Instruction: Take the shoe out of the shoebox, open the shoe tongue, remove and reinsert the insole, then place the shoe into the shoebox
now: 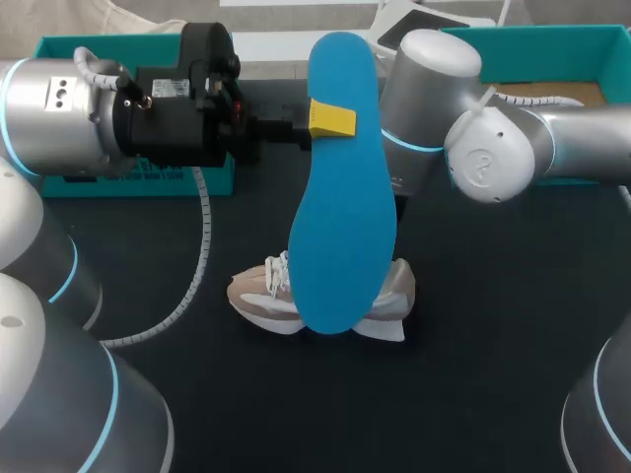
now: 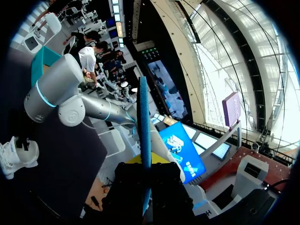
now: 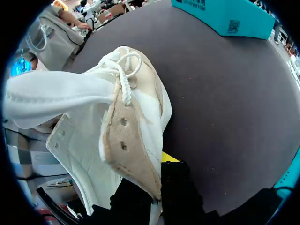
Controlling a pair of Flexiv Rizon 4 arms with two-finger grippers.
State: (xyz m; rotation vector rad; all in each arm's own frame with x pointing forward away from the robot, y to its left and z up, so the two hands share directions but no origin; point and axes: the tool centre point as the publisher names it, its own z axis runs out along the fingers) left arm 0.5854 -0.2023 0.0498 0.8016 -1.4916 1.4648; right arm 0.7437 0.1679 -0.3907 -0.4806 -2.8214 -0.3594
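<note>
**lacefan:** Two arms busy here. Where's the flat blue insole (image 1: pixel 340 217)?

**rigwatcher:** Out of the shoe. Looks like the left tool (image 1: pixel 330 120) is clamped on it near the far end, holding it up above the dark surface (image 1: pixel 473 325), right over the beige-and-white lace-up shoe (image 1: pixel 261 296).

**lacefan:** And the shoe itself?

**rigwatcher:** Mid-surface, nearer than the teal cardboard shoebox (image 1: pixel 592 39) at far right. Pretty sure the right tool (image 3: pixel 157 187) is pinched together on its side wall, with a lace loop ahead of it.
</note>
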